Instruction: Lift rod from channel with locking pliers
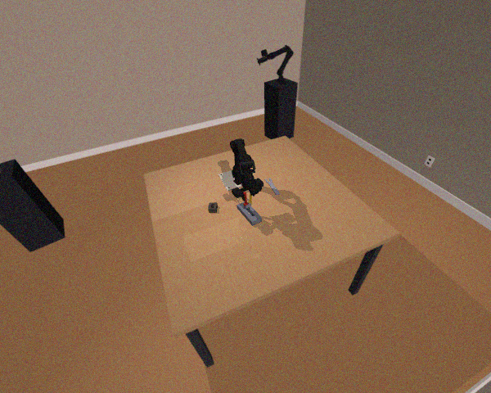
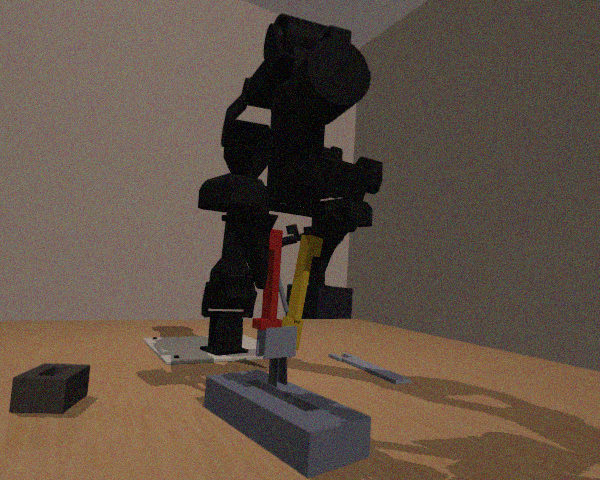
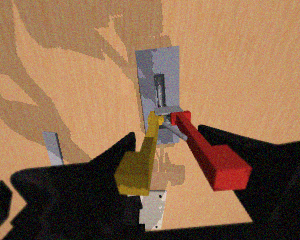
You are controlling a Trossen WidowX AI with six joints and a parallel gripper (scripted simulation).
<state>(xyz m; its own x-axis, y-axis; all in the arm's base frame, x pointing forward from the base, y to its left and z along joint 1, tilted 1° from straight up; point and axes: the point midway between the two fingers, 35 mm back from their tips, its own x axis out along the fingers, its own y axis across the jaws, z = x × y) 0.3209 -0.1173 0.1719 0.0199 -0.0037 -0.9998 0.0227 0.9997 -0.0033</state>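
The locking pliers (image 2: 273, 279) (image 3: 206, 145), with one red and one yellow handle, stand upright over the grey channel block (image 1: 255, 219) (image 2: 339, 444) (image 3: 169, 60). Their handles are spread apart, and their dark jaws (image 2: 277, 370) point down into the slot; how deep they reach is hard to see. My gripper (image 2: 293, 227) (image 3: 166, 132) is closed around the spread handles, with the yellow handle against one finger and the red against the other. The rod (image 3: 161, 94) shows as a thin grey strip in the slot. The jaws' contact with it is hidden. The dark holster (image 1: 213, 207) (image 2: 75, 390) is empty.
A flat grey wrench-like tool (image 1: 272, 187) (image 2: 372, 369) (image 3: 53, 147) lies on the table beside the arm. The white base plate (image 1: 227, 180) (image 2: 181, 352) (image 3: 152, 211) is behind the block. Another black arm (image 1: 286, 60) stands on a pedestal beyond the table.
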